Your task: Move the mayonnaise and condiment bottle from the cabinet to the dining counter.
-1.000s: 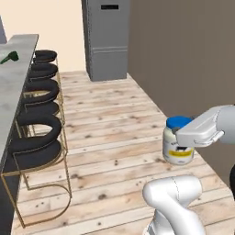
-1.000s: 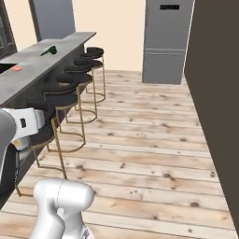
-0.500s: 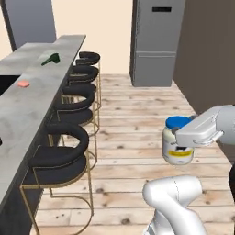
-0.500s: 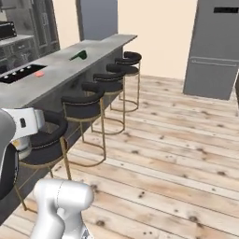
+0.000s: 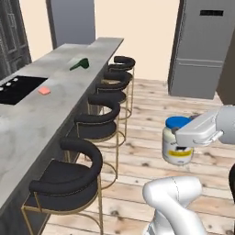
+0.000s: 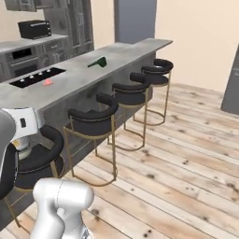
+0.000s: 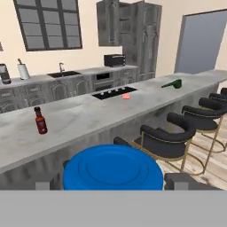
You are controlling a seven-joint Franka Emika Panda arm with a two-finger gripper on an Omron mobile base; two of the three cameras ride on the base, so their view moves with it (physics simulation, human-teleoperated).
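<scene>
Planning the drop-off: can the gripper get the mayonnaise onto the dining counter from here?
Probably yes. The gripper holds the mayonnaise facing the dining counter, bare beside the condiment bottle; bar stools stand between.

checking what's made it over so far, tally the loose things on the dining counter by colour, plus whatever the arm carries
On the dining counter:
dark red condiment bottle: 1
green item: 1
pink item: 1
Carried, off the counter:
blue-lidded mayonnaise: 1
Total: 4

White arm bends up from the base, forearm reaching left. Its gripper [image 5: 182, 148] points sideways, fingers spread wide and clamped around the mayonnaise [image 5: 176, 140] jar, carried above the floor.
</scene>
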